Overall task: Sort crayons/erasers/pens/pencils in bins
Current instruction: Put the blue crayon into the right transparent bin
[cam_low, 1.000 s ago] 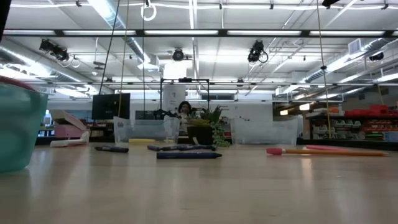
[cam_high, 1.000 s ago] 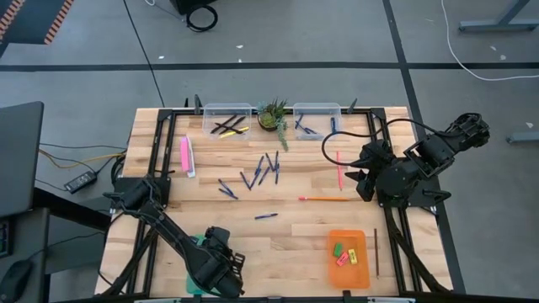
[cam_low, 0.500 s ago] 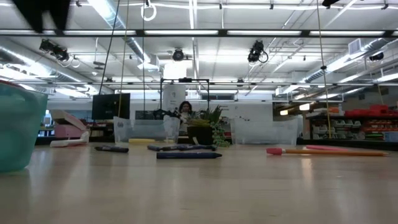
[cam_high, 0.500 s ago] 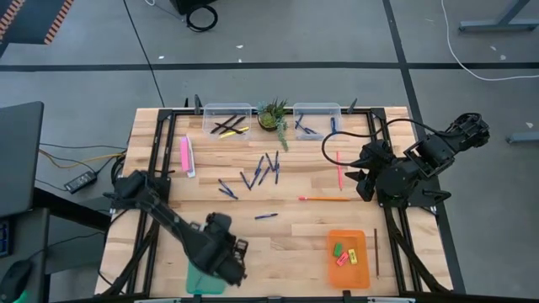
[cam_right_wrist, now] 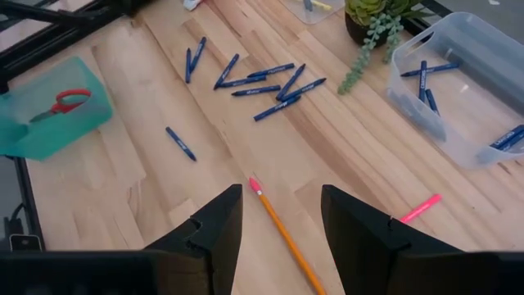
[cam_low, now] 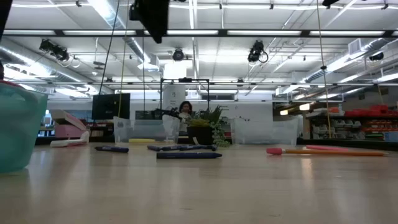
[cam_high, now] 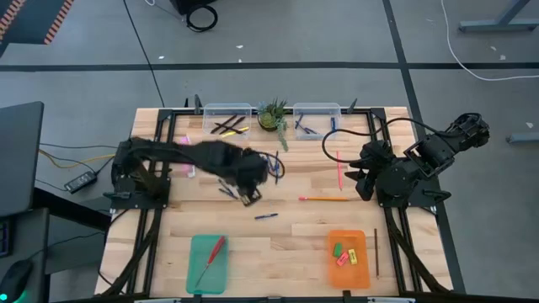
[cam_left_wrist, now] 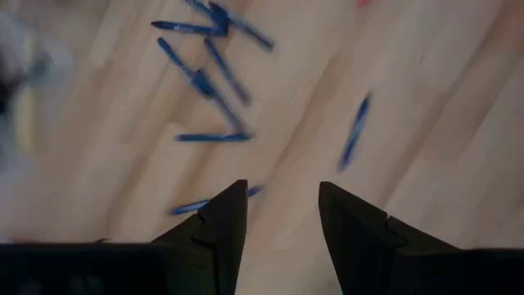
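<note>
My left claw (cam_left_wrist: 282, 217) hung empty over the table (cam_high: 286, 240), fingers apart, with the scattered blue crayons (cam_left_wrist: 209, 78) just ahead of it and one stray crayon (cam_left_wrist: 354, 131) off to the side. I judged I was between drops, lining up for a crayon. The next move called for descending squarely onto one crayon. My right claw (cam_right_wrist: 282, 221) waited open above the orange pencil (cam_right_wrist: 282, 229), beside its clear bin (cam_right_wrist: 475, 74).
</note>
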`<state>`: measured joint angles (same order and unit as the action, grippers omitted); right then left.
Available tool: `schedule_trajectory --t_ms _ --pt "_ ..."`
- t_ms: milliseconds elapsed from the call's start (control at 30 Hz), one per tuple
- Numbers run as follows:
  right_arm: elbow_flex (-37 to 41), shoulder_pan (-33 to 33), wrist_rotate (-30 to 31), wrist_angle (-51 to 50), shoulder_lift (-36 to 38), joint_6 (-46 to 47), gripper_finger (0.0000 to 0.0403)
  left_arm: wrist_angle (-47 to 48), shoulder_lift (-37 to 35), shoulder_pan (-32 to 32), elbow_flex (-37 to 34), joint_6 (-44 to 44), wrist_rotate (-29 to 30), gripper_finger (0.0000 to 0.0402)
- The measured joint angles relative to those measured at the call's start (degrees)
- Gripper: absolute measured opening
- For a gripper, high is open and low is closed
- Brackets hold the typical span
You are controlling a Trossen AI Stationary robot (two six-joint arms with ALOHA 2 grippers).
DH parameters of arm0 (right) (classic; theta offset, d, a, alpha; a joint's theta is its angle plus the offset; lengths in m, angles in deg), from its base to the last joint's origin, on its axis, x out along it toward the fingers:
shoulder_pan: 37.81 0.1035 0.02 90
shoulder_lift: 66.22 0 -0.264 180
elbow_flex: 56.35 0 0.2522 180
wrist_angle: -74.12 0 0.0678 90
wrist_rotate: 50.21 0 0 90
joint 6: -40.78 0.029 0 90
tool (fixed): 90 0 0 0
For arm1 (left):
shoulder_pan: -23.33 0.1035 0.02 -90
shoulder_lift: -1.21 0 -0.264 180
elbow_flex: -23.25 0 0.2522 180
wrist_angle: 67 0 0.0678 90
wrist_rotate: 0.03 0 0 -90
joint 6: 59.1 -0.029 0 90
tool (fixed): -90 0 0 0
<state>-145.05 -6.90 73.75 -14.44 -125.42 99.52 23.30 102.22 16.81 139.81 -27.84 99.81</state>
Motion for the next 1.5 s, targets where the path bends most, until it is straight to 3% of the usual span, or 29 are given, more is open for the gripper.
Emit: schedule_trajectory --t_ms 167,300,433,600,800,1000,1200,1500 --pt "0.0 0.0 0.4 -0.1 0.0 1.9 0.0172 5.8 0.0 4.8 0.0 -25.1 -1.3 0.0154" --pt "0.0 0.0 2.2 -0.1 0.0 3.6 0.0172 3.7 0.2 8.9 -1.9 -34.8 -1.9 0.0163" --pt "0.0 0.0 4.0 -0.1 0.0 5.1 0.0172 1.8 -1.9 15.9 -11.7 -38.9 -8.7 0.018" --pt "0.0 0.0 7.1 -0.3 0.0 7.9 0.0172 -8.4 -7.3 21.0 -23.9 -40.7 -13.8 0.0191" --pt "0.0 -0.1 17.5 -0.3 -0.5 16.7 0.0172 -20.8 -13.9 20.5 -35.8 -41.4 -16.1 0.0192" --pt "0.0 -2.0 18.6 -0.3 -2.2 17.3 0.0172 -22.5 -14.9 18.9 -45.3 -49.7 -16.1 0.0192" --pt "0.0 -3.6 17.9 -0.1 -5.0 21.3 0.0172 -25.2 -14.9 16.3 -50.4 -57.7 -12.7 0.0186" --pt "0.0 -3.5 13.2 0.4 -9.1 23.0 0.0172 -30.7 -14.9 15.7 -50.8 -68.0 -11.2 0.0186"
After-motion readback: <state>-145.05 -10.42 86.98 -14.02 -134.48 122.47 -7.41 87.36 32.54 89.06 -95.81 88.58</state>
